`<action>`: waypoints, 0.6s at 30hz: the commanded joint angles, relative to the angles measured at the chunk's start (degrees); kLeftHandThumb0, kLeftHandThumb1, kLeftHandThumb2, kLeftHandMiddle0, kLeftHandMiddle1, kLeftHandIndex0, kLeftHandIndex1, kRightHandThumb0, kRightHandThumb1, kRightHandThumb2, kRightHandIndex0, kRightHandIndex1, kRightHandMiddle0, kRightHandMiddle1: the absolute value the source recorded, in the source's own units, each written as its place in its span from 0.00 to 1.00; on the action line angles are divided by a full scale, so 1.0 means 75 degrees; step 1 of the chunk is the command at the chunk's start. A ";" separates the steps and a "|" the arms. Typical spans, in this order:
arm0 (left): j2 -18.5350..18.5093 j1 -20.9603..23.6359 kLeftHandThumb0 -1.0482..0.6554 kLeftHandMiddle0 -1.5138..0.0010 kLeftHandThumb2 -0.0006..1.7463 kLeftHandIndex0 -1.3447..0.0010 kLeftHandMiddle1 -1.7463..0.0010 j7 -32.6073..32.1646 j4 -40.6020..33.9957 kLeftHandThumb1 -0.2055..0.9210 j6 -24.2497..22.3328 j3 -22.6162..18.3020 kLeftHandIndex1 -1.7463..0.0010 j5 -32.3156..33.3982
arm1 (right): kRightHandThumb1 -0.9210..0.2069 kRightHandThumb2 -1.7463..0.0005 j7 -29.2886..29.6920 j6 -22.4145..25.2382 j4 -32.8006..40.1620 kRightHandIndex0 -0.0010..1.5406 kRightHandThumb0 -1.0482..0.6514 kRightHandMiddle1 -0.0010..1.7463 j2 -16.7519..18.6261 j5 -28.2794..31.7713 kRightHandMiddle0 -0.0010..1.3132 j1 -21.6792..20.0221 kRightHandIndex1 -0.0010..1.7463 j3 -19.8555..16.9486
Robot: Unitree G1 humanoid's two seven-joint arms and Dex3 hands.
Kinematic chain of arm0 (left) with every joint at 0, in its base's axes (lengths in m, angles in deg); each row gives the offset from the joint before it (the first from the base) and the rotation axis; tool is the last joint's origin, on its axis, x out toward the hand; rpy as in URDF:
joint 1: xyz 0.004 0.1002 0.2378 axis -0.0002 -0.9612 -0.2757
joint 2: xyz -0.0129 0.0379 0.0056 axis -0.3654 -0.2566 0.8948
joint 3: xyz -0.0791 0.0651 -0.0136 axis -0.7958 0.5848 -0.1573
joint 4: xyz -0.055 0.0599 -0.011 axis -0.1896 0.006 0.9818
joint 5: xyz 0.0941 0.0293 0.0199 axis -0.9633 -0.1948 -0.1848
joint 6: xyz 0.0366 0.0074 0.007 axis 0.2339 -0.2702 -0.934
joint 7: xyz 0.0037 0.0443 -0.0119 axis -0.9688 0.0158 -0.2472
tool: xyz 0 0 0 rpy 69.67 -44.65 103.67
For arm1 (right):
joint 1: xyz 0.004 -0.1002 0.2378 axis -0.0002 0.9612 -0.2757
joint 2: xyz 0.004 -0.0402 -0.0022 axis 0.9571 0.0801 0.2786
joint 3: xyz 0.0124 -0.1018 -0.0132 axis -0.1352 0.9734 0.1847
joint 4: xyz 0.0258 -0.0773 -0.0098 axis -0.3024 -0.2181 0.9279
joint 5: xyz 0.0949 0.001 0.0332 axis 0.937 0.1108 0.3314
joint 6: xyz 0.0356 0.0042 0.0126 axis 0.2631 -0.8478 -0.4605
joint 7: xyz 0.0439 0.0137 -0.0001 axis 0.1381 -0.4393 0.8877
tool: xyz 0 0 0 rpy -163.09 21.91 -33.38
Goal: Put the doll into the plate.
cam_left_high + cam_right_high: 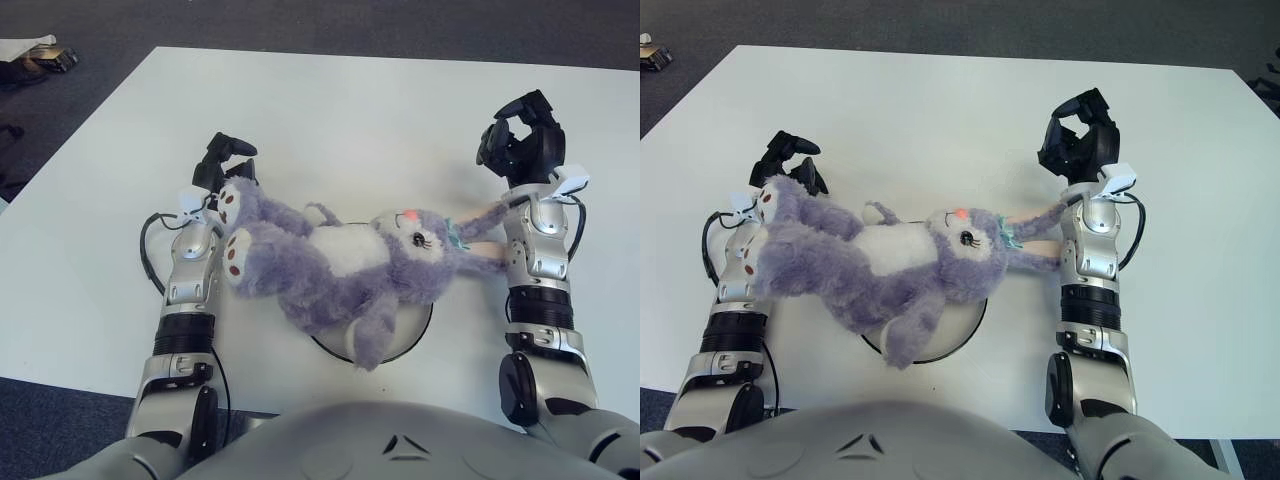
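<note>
**Doll lying across plate, both hands clear of it**

The plate (420,325) is sitting near the table's (330,110) front edge, mostly hidden; only its dark rim and a pale inner patch are showing beneath the toy. The doll (340,265) — a purple plush rabbit with a white belly — is lying on its back across the plate, torso and head over the dish, one arm hanging over the near rim. Its legs are extending off the plate toward the robot's left, feet beside the left forearm; its long ears are reaching right, touching the right forearm.

Farther back, the left hand (225,160) is showing just beyond the doll's feet, fingers curled, holding nothing. The right hand (522,140) is showing past the ears — fingers curled, gripping nothing.
</note>
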 commanded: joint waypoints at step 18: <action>-0.0057 0.0538 0.39 0.38 0.47 0.76 0.00 -0.0593 0.0006 0.82 -0.0064 -0.0265 0.00 -0.0106 | 0.34 0.40 0.0132 0.0668 0.1184 0.72 0.37 1.00 -0.0100 -0.0020 0.34 0.0940 1.00 -0.0244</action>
